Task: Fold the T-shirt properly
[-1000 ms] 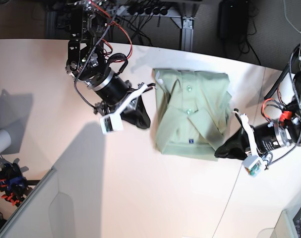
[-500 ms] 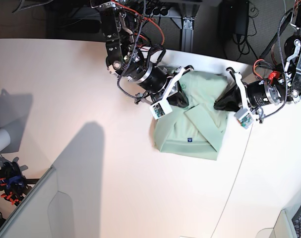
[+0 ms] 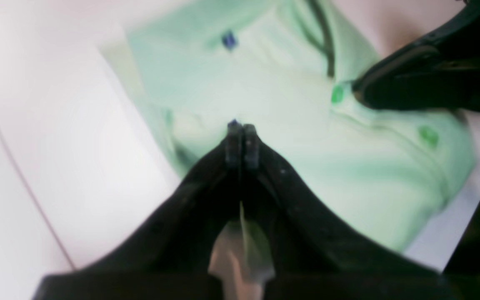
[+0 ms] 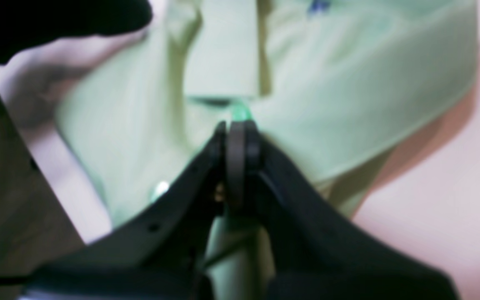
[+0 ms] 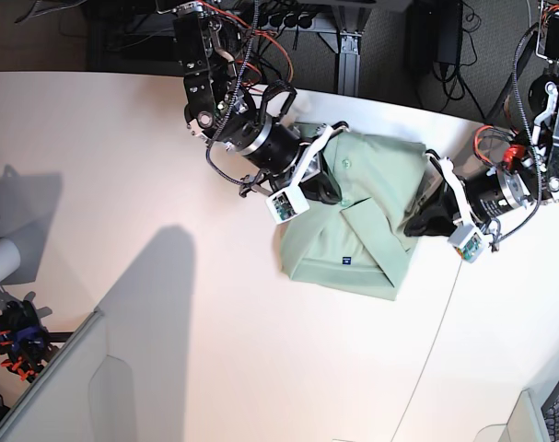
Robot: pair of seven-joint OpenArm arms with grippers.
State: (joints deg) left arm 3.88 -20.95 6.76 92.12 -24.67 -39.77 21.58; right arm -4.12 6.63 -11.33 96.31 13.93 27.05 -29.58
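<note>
Though folded, T-shirt (image 5: 366, 216) collar away

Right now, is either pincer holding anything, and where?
Both pincers are shut with nothing visibly between the tips. Left pincer and right pincer sit over the folded T-shirt; contact unclear.

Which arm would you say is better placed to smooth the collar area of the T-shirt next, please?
Probably the right gripper: its shut tips sit by the buttons near the collar of the T-shirt, while the left gripper, also shut, is at the shirt's side edge.
</note>
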